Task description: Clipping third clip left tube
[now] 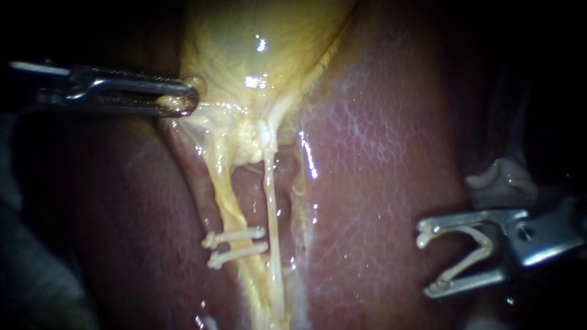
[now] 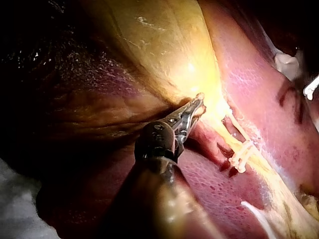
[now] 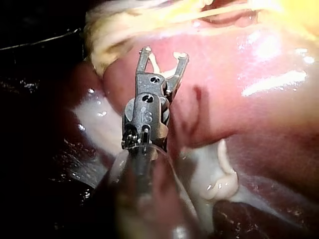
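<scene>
The left tube (image 1: 227,208), a yellowish band, runs down from the gallbladder (image 1: 257,49) and carries two white clips (image 1: 235,244) side by side across it. A thinner right tube (image 1: 271,208) lies next to it. My right instrument (image 1: 426,263) hangs over the liver well to the right of both tubes. Its jaws stand wide apart and hold a white V-shaped clip (image 1: 471,253) between them, which the right wrist view also shows as the clip (image 3: 164,62). My left instrument (image 1: 183,101) is shut on the gallbladder's lower edge and holds it to the left, as the left instrument (image 2: 197,104) shows in its own wrist view.
Glossy red liver (image 1: 379,183) surrounds the tubes on both sides. A lump of pale tissue (image 1: 501,180) sits just above my right instrument. A further white piece (image 1: 208,321) shows at the lower end of the left tube.
</scene>
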